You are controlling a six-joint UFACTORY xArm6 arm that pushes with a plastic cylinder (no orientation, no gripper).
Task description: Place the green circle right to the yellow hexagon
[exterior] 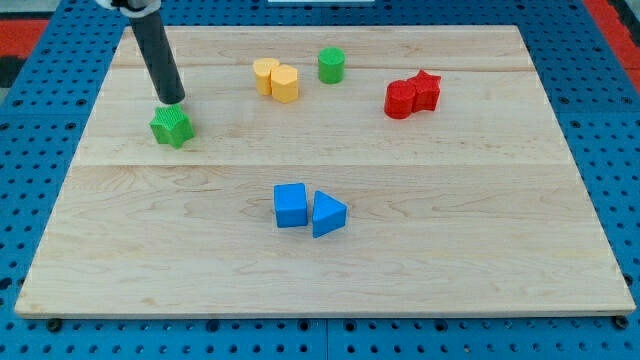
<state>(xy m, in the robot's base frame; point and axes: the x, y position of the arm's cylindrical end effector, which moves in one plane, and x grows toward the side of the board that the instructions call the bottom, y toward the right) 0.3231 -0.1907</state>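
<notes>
The green circle (pixel 331 65) stands near the view's top, just right of two touching yellow blocks. The yellow hexagon (pixel 285 84) is the right-hand one; the other yellow block (pixel 265 74) touches it on its left. A small gap lies between the green circle and the hexagon. My tip (pixel 173 101) is at the view's upper left, far left of these blocks, right above a green star (pixel 171 127) and close to touching it.
A red circle (pixel 400 99) and a red star (pixel 426 88) touch each other at the upper right. A blue cube (pixel 291 205) and a blue triangle (pixel 327 214) sit side by side below the middle. The wooden board (pixel 500 250) lies on a blue pegboard.
</notes>
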